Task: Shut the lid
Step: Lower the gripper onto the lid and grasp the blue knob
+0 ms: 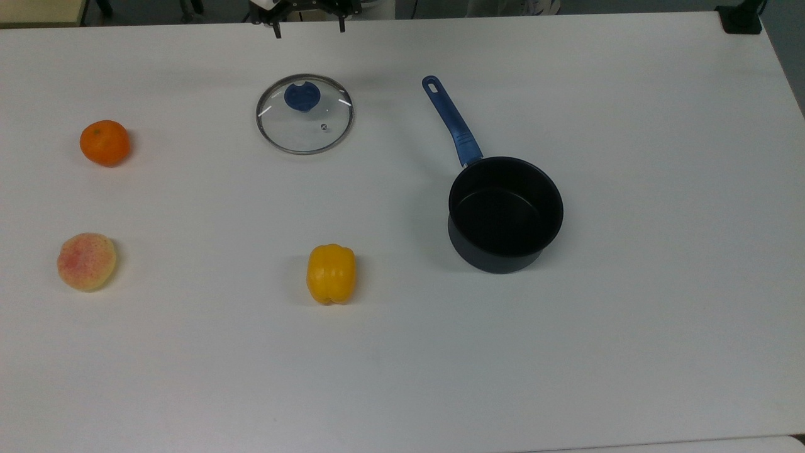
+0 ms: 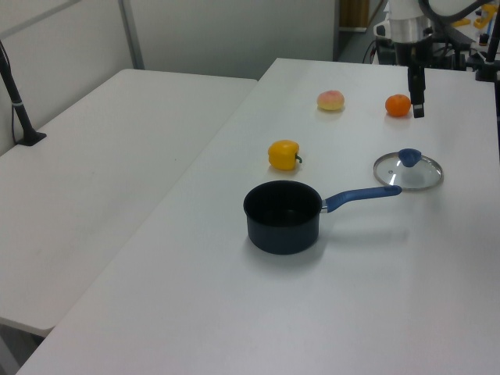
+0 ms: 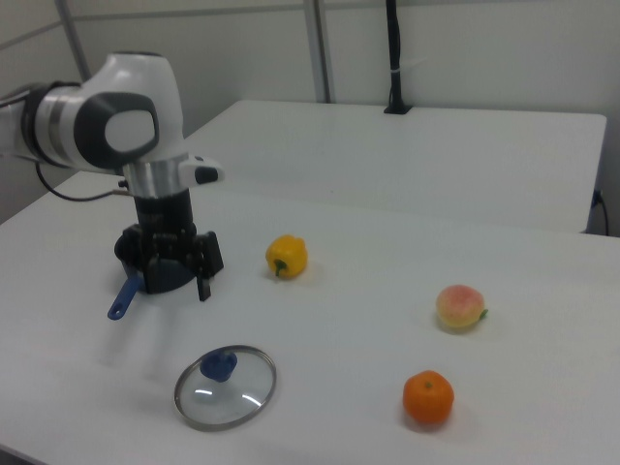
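Lid point(image 1: 304, 114) first: round clear glass with a metal rim, lying flat on the white table point(image 1: 402, 352), blue knob point(image 1: 302, 96) up and a small steam hole point(image 1: 324, 126) showing through the glass. It sits off the pot, well apart from it, with bare tabletop between the 2. Nothing touches it.

Saucepan point(image 1: 505, 214) next, dark and upright, standing to the lid's right in the top view. Its mouth is uncovered and the dark bottom shows plainly, with nothing inside. Its blue handle point(image 1: 451, 122) angles back toward the lid's side, and in the left view point(image 2: 283, 216) the handle tip reaches just beside the lid's rim point(image 2: 408, 169) without clearly touching it.

Gripper point(image 1: 308, 25) now: it hangs in the air above the table, past the lid's far edge in the top view, and its 2 fingers stand wide apart with nothing between them. In the right view the gripper point(image 3: 172, 281) hovers beyond the lid point(image 3: 226, 386), in front of the saucepan. In the left view it hangs clear of the lid, near the orange.

Outward from the lid, 3 pieces of fruit: a yellow bell pepper point(image 1: 331, 274) below it in the top view, an orange point(image 1: 104, 143) well off to its left, and a peach point(image 1: 86, 261) further down on that same side. All 3 lie loose on the table, apart from each other.
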Controlling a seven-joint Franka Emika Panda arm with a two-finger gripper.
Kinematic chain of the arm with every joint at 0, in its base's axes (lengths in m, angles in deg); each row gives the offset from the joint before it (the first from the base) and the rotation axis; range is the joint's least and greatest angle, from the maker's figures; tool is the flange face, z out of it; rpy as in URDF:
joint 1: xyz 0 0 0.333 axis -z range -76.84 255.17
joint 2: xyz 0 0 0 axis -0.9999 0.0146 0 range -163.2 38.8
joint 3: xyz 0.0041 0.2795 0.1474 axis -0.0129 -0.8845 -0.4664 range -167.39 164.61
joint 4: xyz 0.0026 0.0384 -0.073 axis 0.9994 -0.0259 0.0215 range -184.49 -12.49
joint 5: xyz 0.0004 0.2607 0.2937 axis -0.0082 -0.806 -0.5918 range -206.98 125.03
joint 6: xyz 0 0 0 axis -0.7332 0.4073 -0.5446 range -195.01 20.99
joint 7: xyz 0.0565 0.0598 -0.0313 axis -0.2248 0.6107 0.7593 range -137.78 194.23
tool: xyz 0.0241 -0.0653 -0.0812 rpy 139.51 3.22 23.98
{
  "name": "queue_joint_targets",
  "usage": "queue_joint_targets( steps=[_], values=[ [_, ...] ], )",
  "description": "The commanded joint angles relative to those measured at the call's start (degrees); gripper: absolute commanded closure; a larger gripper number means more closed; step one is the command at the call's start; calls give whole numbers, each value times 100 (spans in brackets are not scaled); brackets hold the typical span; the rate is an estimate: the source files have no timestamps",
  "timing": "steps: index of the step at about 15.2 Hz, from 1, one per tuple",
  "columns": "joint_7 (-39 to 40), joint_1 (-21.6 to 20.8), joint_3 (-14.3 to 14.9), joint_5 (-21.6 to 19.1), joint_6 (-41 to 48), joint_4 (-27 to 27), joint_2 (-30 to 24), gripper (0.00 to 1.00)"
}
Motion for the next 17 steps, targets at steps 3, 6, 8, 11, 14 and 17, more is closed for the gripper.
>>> queue_joint_targets(
  steps=[3,6,8,11,14,17],
  values=[
    [-136,97,58,107,-1133,-948,-136,0],
    [-216,168,58,107,-1722,-1282,-127,0],
    [-216,299,58,64,-2336,-1598,-110,0],
    [-216,309,58,46,-3252,-2048,-39,0],
    [-216,309,58,46,-3489,-2118,119,0],
    [-216,309,58,46,-3657,-2180,198,0]
  ],
)
